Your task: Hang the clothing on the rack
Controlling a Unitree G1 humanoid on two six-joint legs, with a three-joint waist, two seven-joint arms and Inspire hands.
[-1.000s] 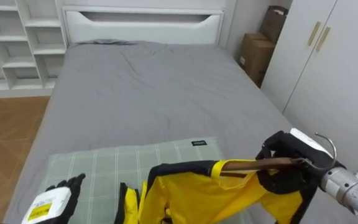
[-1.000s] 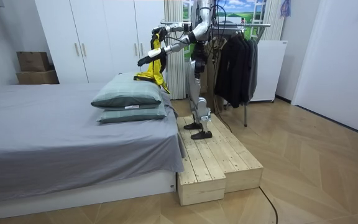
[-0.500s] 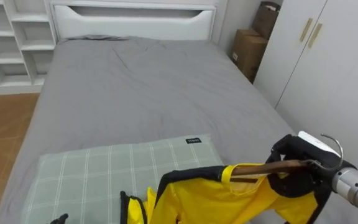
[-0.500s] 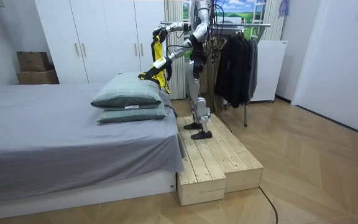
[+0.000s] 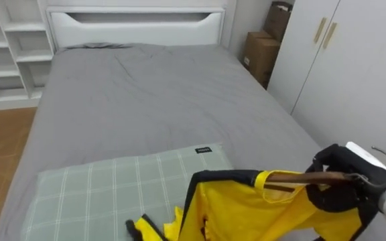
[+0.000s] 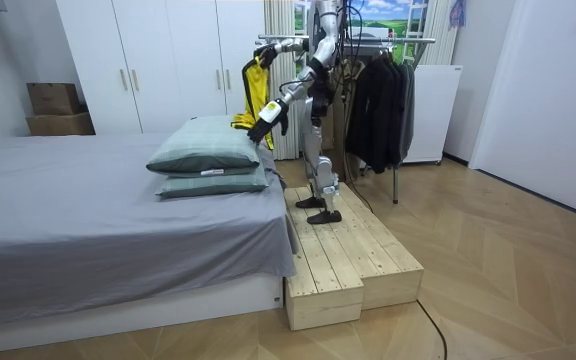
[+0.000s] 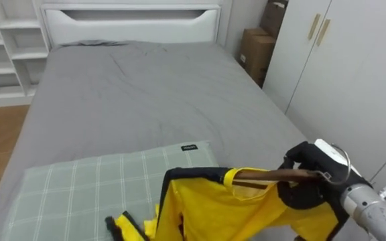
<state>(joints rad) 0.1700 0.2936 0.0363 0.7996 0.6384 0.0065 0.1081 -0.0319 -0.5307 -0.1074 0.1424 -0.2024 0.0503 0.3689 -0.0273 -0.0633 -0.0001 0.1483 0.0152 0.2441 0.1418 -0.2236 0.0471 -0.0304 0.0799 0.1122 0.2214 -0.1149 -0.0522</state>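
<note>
right now my right hand [image 5: 341, 187] is clenched round the hanger [image 5: 305, 178], its hook sticking out just past the fingers. the yellow jacket [image 5: 246, 214] hangs from the bar to the left of those fingers and below them, near the pillow [image 5: 92, 194] on the bed [image 5: 153, 94]. my left hand [image 6: 267, 120] sits lower, by the jacket's hem; it is open.

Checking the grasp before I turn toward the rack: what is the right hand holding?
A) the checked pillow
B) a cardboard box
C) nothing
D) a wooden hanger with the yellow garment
D: the right hand is curled round the wooden hanger, with the yellow garment draped on it.
</note>
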